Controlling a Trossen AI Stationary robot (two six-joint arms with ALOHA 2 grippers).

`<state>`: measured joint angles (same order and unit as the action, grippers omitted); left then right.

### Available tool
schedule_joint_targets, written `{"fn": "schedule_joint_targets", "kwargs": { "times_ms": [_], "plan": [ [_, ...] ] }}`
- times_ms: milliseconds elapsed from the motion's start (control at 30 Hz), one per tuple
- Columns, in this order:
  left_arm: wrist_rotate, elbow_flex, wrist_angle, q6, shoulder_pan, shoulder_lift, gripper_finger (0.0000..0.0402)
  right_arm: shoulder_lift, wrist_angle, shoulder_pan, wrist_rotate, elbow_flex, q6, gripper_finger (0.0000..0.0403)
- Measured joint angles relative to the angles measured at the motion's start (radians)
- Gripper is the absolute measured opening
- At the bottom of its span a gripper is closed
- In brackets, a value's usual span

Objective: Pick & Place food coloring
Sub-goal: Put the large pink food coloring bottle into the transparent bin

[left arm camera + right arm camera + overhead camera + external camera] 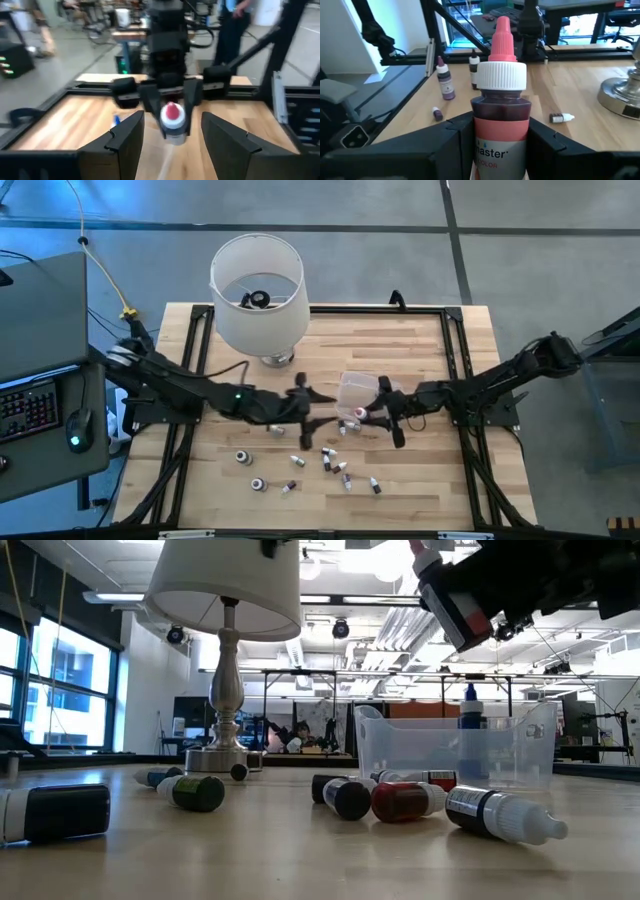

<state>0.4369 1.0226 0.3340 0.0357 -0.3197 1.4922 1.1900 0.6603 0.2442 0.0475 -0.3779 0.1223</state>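
**I hold a little bottle**

My right gripper [383,412] squeezes a pink-capped food coloring bottle [499,107] up in the air, near the clear tub [352,389]. My left gripper [312,412] is wide apart, holding nothing. More bottles [335,465] lie on the table [420,480].

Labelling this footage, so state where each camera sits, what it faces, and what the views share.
High: overhead, looking straight down on the wooden table and both arms.
Low: table height, facing the clear plastic tub.
Left wrist: on the left arm, its open left pincer framing the other arm.
Right wrist: the right pincer grips the pink-capped food coloring bottle.
Shared: that bottle.
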Motion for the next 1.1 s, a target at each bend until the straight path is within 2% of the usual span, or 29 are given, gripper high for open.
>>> {"fn": "schedule_joint_targets", "kwargs": {
  "times_ms": [300, 433, 767, 1100],
  "plan": [
    [-0.212, 0.072, 0.005, 0.029, 0.084, 0.099, 0.0195, 0.0, 0.05, 0.034, -0.008, -0.001, -0.053, 0.0122],
    [-0.272, 0.079, 0.024, 0.033, 0.094, 0.109, 0.0195, 0.0, 0.053, 0.033, -0.006, -0.001, -0.053, 0.0122],
    [-0.307, 0.078, 0.093, 0.0, 0.097, 0.112, 0.0195, 0.0, 0.056, 0.031, 0.005, -0.001, -0.052, 0.0122],
    [-0.297, 0.078, 0.25, 0.0, 0.113, 0.237, 0.0195, 0.0, 0.054, 0.031, 0.024, -0.001, -0.052, 0.0122]
  ]
}}
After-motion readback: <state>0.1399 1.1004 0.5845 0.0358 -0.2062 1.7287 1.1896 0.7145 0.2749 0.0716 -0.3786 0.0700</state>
